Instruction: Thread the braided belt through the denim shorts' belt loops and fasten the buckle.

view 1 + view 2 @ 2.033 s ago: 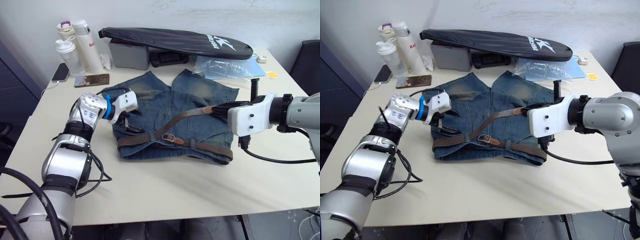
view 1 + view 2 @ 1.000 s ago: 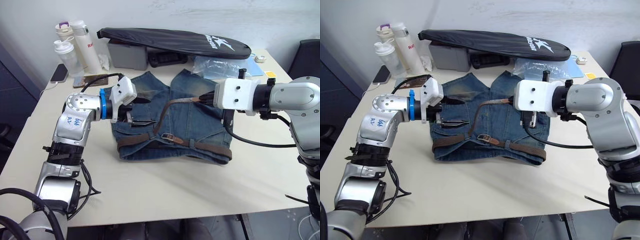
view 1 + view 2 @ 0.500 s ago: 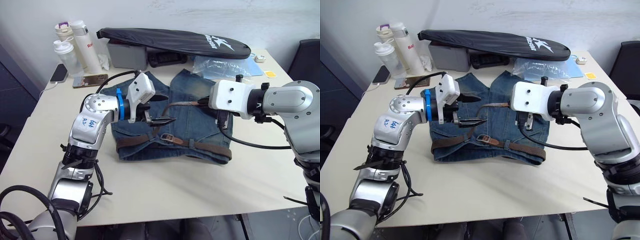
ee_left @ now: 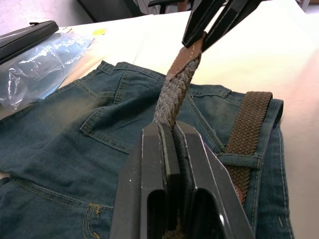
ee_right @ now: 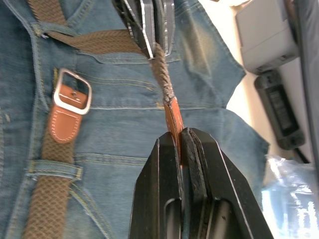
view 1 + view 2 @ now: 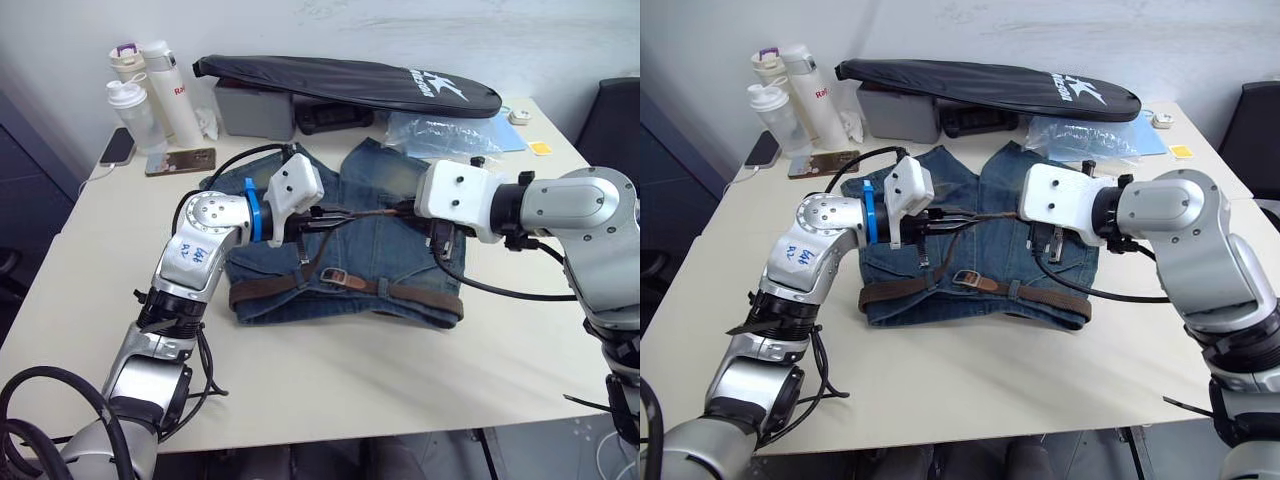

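Note:
The denim shorts (image 6: 385, 250) lie flat mid-table, waistband toward me. Along that waistband runs the braided belt (image 6: 415, 293), passing under a belt loop (image 5: 52, 169), and the buckle (image 6: 338, 275) rests at the front centre. From there the belt's free end rises above the shorts and stretches between both grippers. My left gripper (image 4: 168, 128) is shut on the braided part of that free end. A short way off, my right gripper (image 5: 175, 133) is shut on the belt's tan leather tip (image 5: 172, 112). The two grippers face each other tip to tip over the shorts.
A long black zipped bag (image 6: 350, 85) lies across a grey box (image 6: 258, 108) at the back. Bottles (image 6: 150, 90) and two phones (image 6: 182, 160) stand back left. A clear plastic bag (image 6: 440, 135) lies back right, and a dark chair (image 6: 615, 115) stands beyond the right edge.
My left gripper swung right from the shorts' left side to the raised belt end and shut on it. The right gripper shifted left, still holding the tip.

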